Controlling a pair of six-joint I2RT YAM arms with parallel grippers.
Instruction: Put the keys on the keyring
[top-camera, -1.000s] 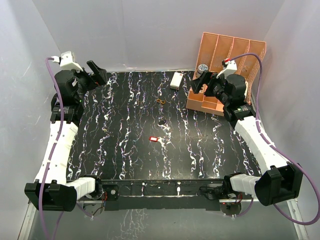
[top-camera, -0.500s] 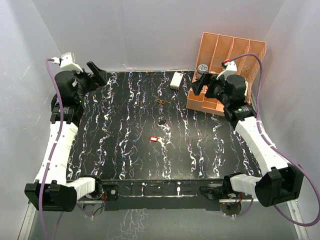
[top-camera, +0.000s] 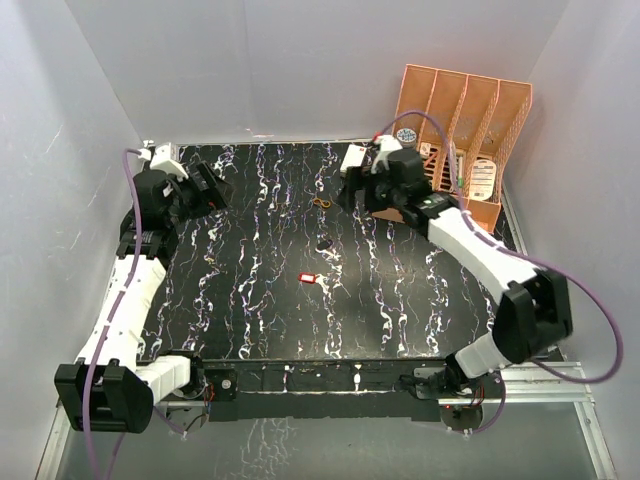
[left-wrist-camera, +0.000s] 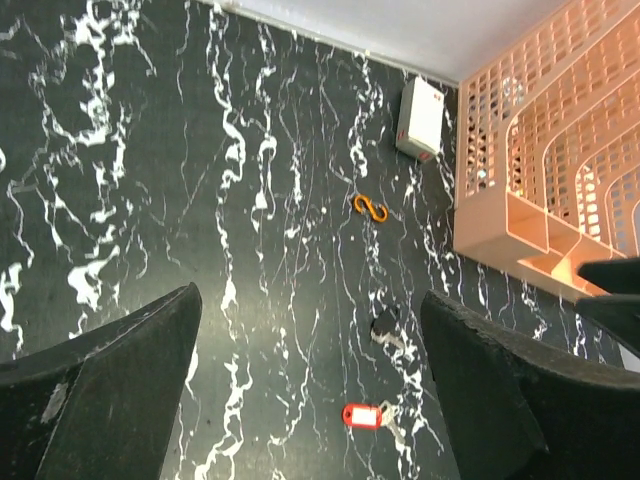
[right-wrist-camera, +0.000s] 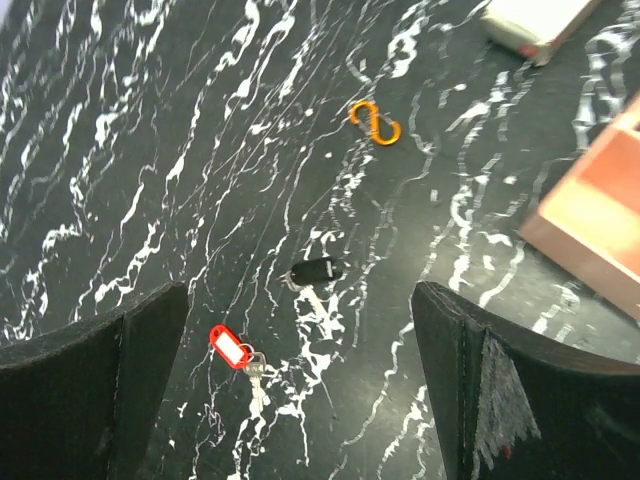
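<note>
Left jaws (left-wrist-camera: 310, 385): spread wide, holding nothing, over bare desk (left-wrist-camera: 150, 150).
Right jaws (right-wrist-camera: 300, 385): spread, holding nothing.
Red-tagged key (right-wrist-camera: 232, 350): flat on the desk between the right jaws, open room all round.
Keyring (right-wrist-camera: 375, 122): orange loop beyond them, apart from the file rack (left-wrist-camera: 540, 150).

The table (top-camera: 250, 300) had a black surface veined with white like polished marble, smooth with a faint sheen. The red-headed key (right-wrist-camera: 232, 350) carried a glossy plastic tag with a pale insert, joined to dull silver metal. The keyring (right-wrist-camera: 375, 121) looked like thin orange wire with a slight metallic shine. A second key (right-wrist-camera: 317, 271) had a smooth black plastic head. The file rack (left-wrist-camera: 540, 150) was matt orange plastic, perforated with a fine grid. The white box (left-wrist-camera: 420, 118) looked like matt card or plastic. The gripper fingers (right-wrist-camera: 90, 400) were matt black, slightly grainy.
</note>
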